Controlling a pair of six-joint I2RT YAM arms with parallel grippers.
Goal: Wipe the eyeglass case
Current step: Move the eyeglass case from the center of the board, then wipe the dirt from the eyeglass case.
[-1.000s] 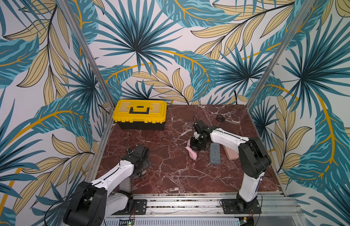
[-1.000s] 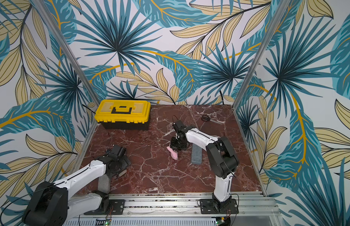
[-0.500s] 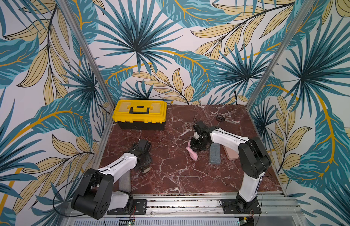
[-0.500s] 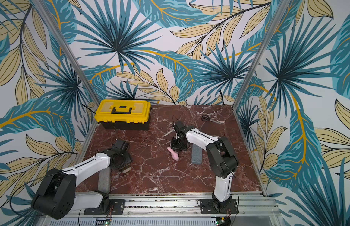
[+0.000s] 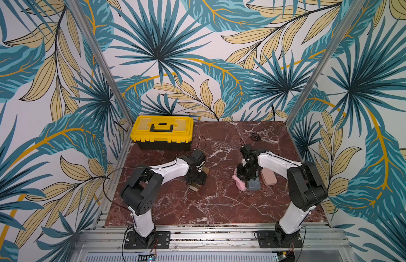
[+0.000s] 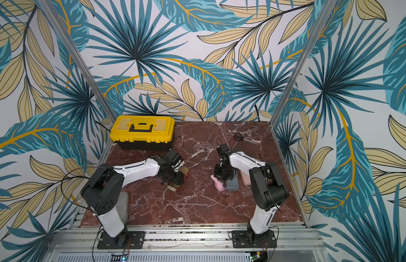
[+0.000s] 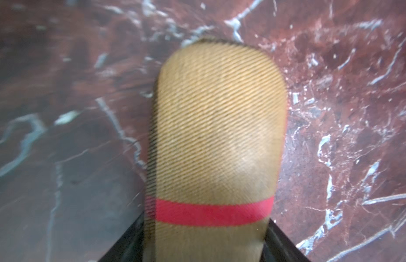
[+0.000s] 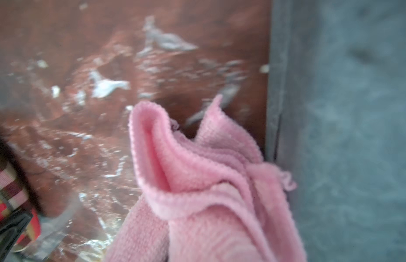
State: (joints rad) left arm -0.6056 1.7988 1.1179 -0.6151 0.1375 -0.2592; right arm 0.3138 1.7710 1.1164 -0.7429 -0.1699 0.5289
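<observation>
- A red-brown marble tabletop [image 5: 208, 204] with white veins is shown in both top views. It is enclosed on three sides by walls [image 5: 163, 45] papered with large teal and yellow leaves.
- A yellow toolbox [image 5: 162, 129] is set in the back left corner, and scissors [image 5: 256, 136] are laid near the back right.
- The left pincer [image 5: 197, 179] is lowered over the tan eyeglass case [image 5: 195, 187], which lies on the tabletop left of centre. Its jaws are open astride the case's two long sides, so the case is not yet gripped.
- The right pincer [image 5: 245, 175] is closed on a pink cloth [image 5: 240, 184], whose free end hangs just beside a grey case [image 5: 254, 184]. A pink case [image 5: 268, 179] lies just beyond that.
- Only in the left wrist view can the tan case's diagonal weave and the red band [image 7: 213, 214] across it be made out.
- Only in the right wrist view is the cloth's ribbed knit shown, with the grey case's edge alongside. A striped object [image 8: 7, 188] at the frame edge is too blurred to be named.
- A grey pad [image 6: 123, 204] beside the left arm's base is shown in a top view.
</observation>
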